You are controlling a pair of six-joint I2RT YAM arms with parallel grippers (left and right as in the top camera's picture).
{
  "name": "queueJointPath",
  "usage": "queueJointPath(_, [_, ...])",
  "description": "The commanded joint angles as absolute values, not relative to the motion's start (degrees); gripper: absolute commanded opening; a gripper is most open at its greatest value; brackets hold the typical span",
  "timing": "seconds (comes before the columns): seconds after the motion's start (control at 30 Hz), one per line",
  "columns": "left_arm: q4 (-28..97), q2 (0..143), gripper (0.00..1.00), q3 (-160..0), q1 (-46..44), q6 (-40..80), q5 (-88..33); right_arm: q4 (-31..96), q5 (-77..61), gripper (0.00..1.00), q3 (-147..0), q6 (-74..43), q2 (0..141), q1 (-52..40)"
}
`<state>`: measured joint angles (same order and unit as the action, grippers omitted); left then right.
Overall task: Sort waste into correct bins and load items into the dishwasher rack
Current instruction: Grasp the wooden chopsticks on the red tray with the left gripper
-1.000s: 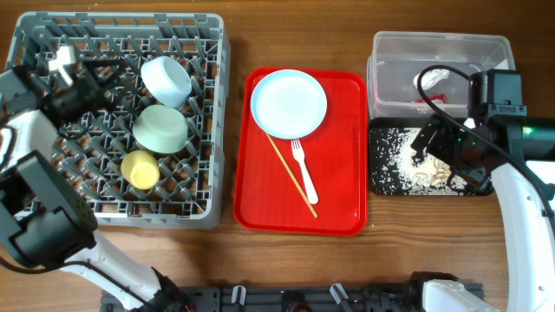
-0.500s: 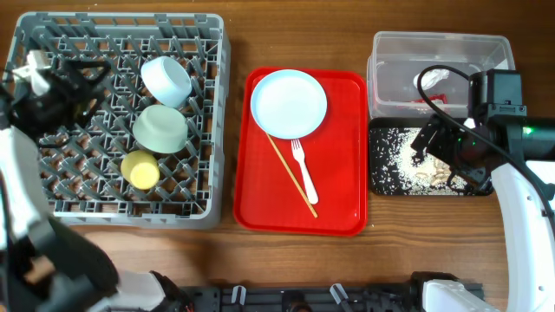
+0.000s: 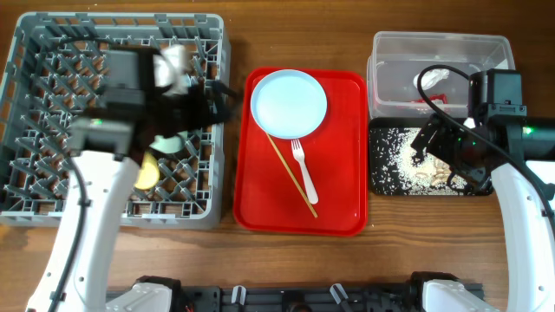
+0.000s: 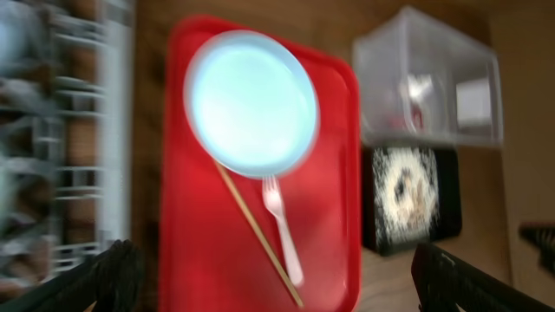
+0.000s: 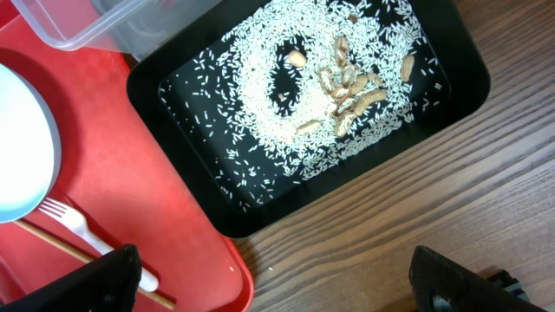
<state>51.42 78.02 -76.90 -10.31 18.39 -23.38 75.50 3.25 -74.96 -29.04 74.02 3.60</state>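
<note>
Blue plate (image 3: 289, 104), fork (image 3: 303, 171), chopstick (image 3: 291, 176) outside grey rack (image 3: 52, 178)

White arm links (image 3: 82, 217), black motor housings (image 3: 499, 91), looped black cable (image 3: 421, 80), green lights (image 3: 527, 132).

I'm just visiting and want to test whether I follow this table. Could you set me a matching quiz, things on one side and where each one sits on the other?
Things:
1. pale blue plate
2. rice grains
3. white tissue
4. yellow cup

Places:
A. in the black tray
B. in the grey rack
C. on the red tray
D. in the clear tub

Pairs: 1-C, 2-A, 3-D, 4-B. The cup shows only in part, beside the left arm.
</note>
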Motion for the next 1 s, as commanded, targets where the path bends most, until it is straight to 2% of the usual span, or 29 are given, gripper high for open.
queueJointPath(0.0, [50.9, 80.2, 1.0, -76.9, -18.9, 20.8, -18.1, 75.5, 3.1, 1.0, -76.0, -28.5, 74.1, 3.8])
queueJointPath(0.2, [51.8, 86.7, 0.94, -76.9, -28.9, 35.0, -3.2, 75.5, 2.9, 1.0, -76.0, -28.5, 74.1, 3.8])
queueJointPath(0.43, [54.3, 99.3, 1.0, -76.9, -36.5, 49.6, -0.6, 75.5, 2.9, 1.0, -76.0, -28.4, 74.1, 3.8])
queueJointPath(0.83, [53.4, 113.1, 0.98, -76.9, -40.0, 50.0, -0.6, 75.5, 2.9, 1.0, -76.0, -27.3, 74.1, 3.8])
queueJointPath(0.97, [53.4, 114.7, 0.93, -76.9, -40.0, 50.0, -0.5, 75.5, 2.9, 1.0, -76.0, -27.3, 74.1, 3.8])
